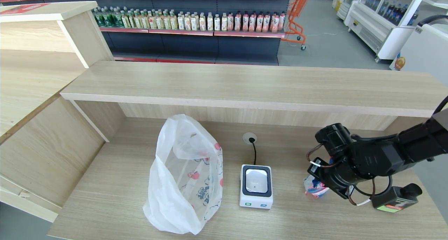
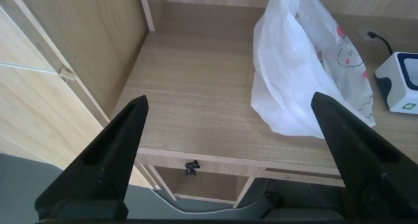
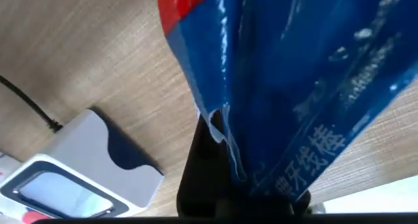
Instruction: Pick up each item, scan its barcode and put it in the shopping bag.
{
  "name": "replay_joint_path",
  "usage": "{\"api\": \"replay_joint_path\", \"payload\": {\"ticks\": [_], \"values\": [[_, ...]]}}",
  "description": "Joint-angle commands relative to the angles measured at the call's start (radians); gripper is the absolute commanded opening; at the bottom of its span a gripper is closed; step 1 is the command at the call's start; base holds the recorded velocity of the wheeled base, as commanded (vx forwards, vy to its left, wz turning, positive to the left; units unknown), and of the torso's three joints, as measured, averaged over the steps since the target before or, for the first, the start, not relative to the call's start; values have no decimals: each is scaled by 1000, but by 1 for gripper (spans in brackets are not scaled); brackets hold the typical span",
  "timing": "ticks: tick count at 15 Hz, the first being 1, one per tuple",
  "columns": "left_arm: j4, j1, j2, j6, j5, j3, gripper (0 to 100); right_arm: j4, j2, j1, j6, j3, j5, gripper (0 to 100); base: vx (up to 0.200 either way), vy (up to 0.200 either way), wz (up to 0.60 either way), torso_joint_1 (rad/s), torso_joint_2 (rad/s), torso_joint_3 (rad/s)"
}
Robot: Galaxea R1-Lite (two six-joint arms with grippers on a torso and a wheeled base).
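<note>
Right wrist view: right gripper [image 3: 225, 178] pinches the blue floss pick packet [image 3: 294, 67] by its seam; likely light, crinkly, slippery. Left gripper [image 2: 230, 103] gapes wide.

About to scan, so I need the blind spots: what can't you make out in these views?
- Floss pick packet: barcode not seen; right wrist view is too close, and the arm covers most of it in the head view.
- Shopping bag: contents unclear through the crumpled, printed film, head and left wrist views.
- Dark item beside the arm: partly behind cables, head view; kind unclear.
</note>
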Motion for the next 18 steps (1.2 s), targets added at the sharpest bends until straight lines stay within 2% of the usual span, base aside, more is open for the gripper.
{"api": "replay_joint_path", "payload": {"ticks": [1,4,6,8,9,11,13,15,18], "values": [[0,-1,0,0,1,0,100,2,-30,-8,-43,40,1,0,0,0,0,0,0,0],[0,-1,0,0,1,0,100,5,-116,-46,-99,72,6,0,0,0,0,0,0,0],[0,1,0,0,1,0,100,2,-211,-72,-146,81,67,0,0,0,0,0,0,0],[0,1,0,0,1,0,100,14,-385,-143,-332,112,277,0,0,0,0,0,0,0],[0,-1,0,0,1,0,100,38,-457,-181,-458,147,394,0,0,0,0,0,0,0],[0,-1,0,0,1,0,100,127,-587,-281,-749,216,710,0,0,0,0,0,0,0],[0,-1,0,0,1,0,100,202,-647,-321,-1013,254,935,0,0,0,0,0,0,0],[1,1,0,0,1,0,100,258,-664,-311,-1149,260,1061,0,0,0,0,0,0,0],[0,-1,0,0,1,0,100,291,-716,-224,-1169,257,1158,0,0,0,0,0,0,0]]}}
